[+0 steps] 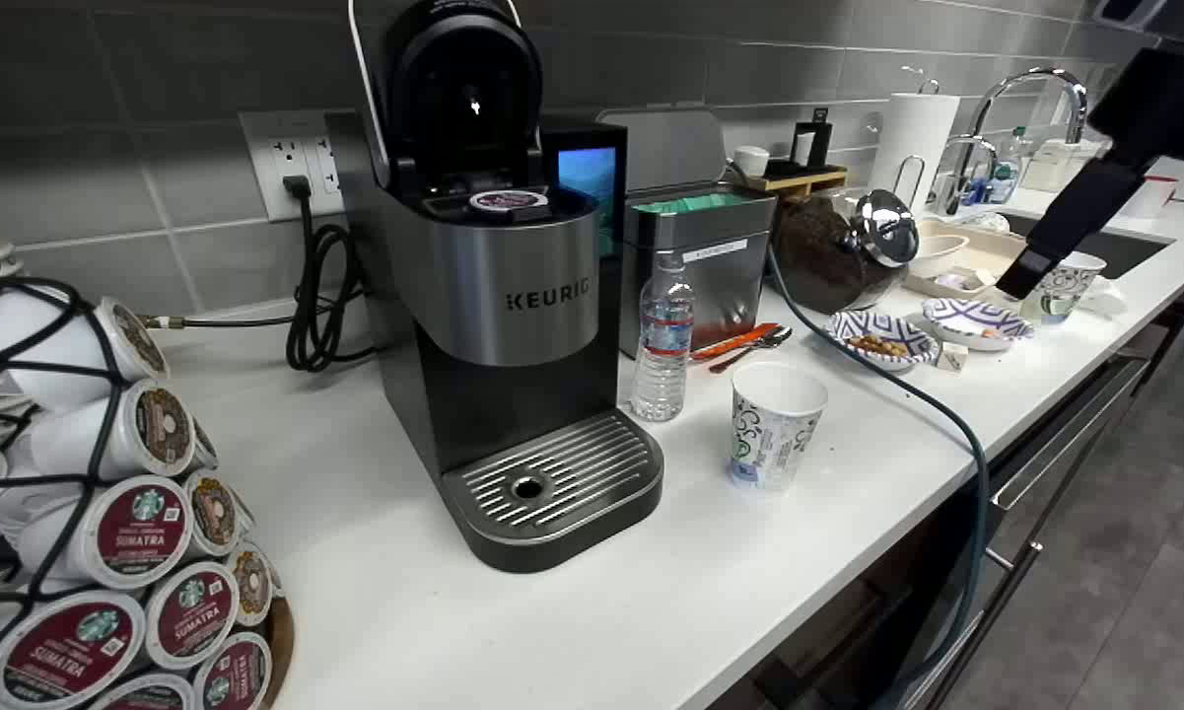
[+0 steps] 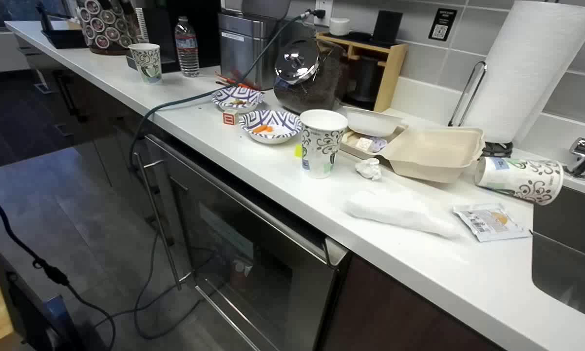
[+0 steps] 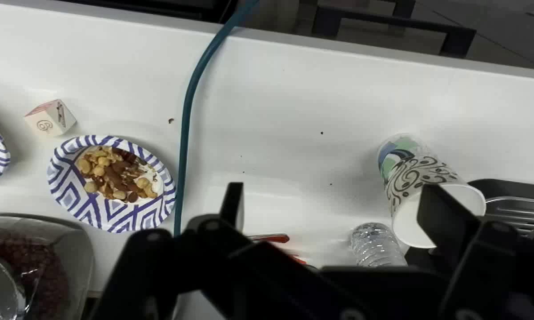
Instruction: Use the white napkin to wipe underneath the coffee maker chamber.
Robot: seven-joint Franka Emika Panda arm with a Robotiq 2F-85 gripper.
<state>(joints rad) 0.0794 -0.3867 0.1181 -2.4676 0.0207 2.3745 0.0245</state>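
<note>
The coffee maker (image 1: 513, 296) stands on the counter in an exterior view. Its lid is raised and a pod sits in the top. The slotted metal drip tray (image 1: 577, 468) under the chamber is bare; its edge shows in the wrist view (image 3: 522, 211). A wrinkled white napkin (image 2: 399, 212) lies on the counter near the sink in an exterior view, with a smaller crumpled white wad (image 2: 368, 169) beside it. My gripper (image 3: 333, 195) is open and empty, high above the counter. In an exterior view the gripper (image 1: 1025, 276) is at the upper right, away from the machine.
A patterned paper cup (image 1: 777, 429) and a water bottle (image 1: 664, 340) stand beside the coffee maker. A blue-green hose (image 3: 189, 106) crosses the counter. A bowl of nuts (image 3: 111, 184), a takeout box (image 2: 433, 151), more cups and a pod rack (image 1: 138, 528) stand around.
</note>
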